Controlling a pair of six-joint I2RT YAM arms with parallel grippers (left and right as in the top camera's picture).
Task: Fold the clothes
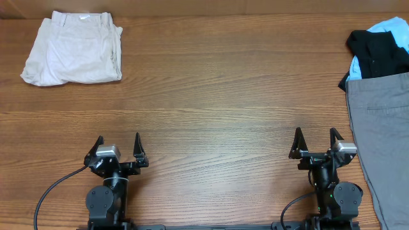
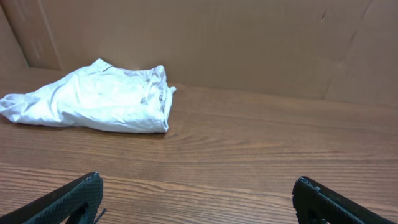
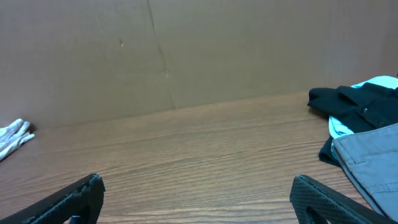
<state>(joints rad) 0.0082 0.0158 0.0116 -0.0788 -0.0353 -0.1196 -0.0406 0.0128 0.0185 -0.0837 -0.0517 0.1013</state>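
Note:
A folded cream-white garment (image 1: 73,48) lies at the table's far left corner; it also shows in the left wrist view (image 2: 99,98). A grey garment (image 1: 382,131) lies spread along the right edge, with a black garment (image 1: 376,52) and a light blue one (image 1: 388,27) piled beyond it. The grey one (image 3: 370,158) and the black one (image 3: 351,102) show in the right wrist view. My left gripper (image 1: 117,142) is open and empty at the near left. My right gripper (image 1: 316,137) is open and empty at the near right, just left of the grey garment.
The wooden table (image 1: 217,108) runs between the garments. A brown cardboard wall (image 2: 249,43) stands along the table's far edge. A black cable (image 1: 54,188) trails from the left gripper.

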